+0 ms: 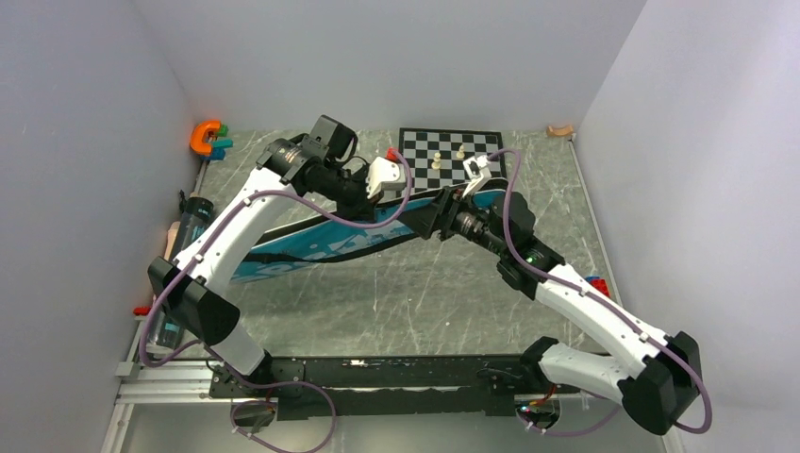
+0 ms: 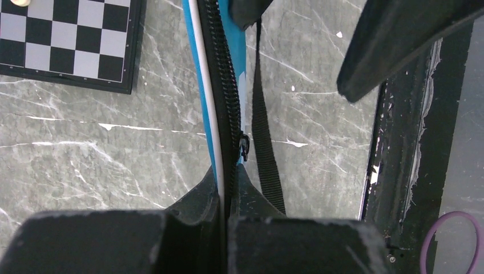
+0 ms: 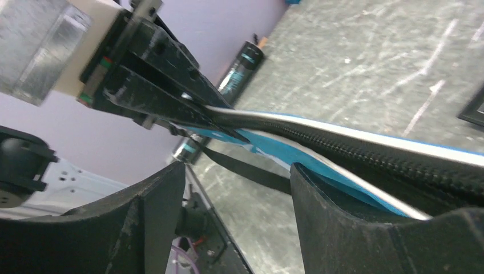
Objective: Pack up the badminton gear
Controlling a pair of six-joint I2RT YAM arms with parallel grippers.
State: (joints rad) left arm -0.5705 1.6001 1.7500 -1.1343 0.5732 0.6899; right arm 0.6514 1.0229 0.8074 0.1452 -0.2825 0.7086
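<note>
The blue racket bag [image 2: 233,57] stood on edge, black zip [image 2: 220,85] and white piping uppermost, a black strap [image 2: 263,142] alongside. The left gripper [image 2: 227,191] was clamped tight on that zipped edge, the bag running ahead of its fingertips. The right gripper [image 3: 237,177] stood wide, gripping nothing, with the bag's edge passing close by one finger. Beyond lay the black tube [image 3: 242,63].

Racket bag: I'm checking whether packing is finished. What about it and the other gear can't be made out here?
1. Inside the racket bag: every view, its fabric hides it.
2. How far its zipper is closed: wrist views cut it off; top view, left arm and right arm cover it.
3. Inside the black tube: top view, partly behind the left arm; right wrist view, blurred.
</note>
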